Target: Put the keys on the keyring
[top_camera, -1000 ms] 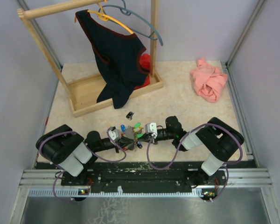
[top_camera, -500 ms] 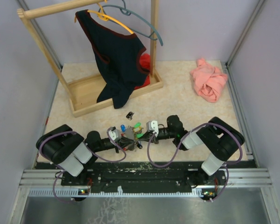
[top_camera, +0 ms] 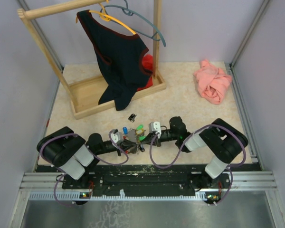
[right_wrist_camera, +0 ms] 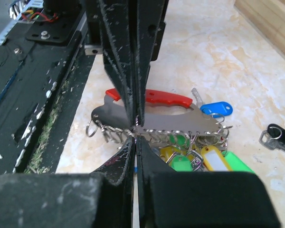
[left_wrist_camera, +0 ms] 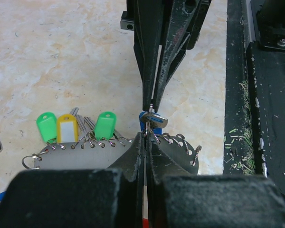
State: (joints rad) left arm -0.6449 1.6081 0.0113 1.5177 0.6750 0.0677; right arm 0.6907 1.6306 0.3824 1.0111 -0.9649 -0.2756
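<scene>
A grey metal key holder plate (left_wrist_camera: 85, 159) with a red grip (right_wrist_camera: 156, 97) and a row of small rings along its edge lies between the arms (top_camera: 134, 137). Keys with green (left_wrist_camera: 104, 124), yellow (left_wrist_camera: 66, 128) and blue (right_wrist_camera: 216, 108) tags hang from it. My left gripper (left_wrist_camera: 147, 135) is shut on the plate's edge by a ring. My right gripper (right_wrist_camera: 135, 137) faces it tip to tip, shut on a small silvery key with a blue head (left_wrist_camera: 154, 121), which touches that ring.
A black key fob (top_camera: 132, 116) lies just beyond the holder. A wooden clothes rack (top_camera: 85, 95) with a dark top on a hanger stands at the back left. A pink cloth (top_camera: 213, 84) lies at the back right. The black arm-base rail (left_wrist_camera: 261, 95) runs close beside the grippers.
The right wrist has shifted very slightly away from the near edge. Both grippers stay shut and tip to tip at the holder.
</scene>
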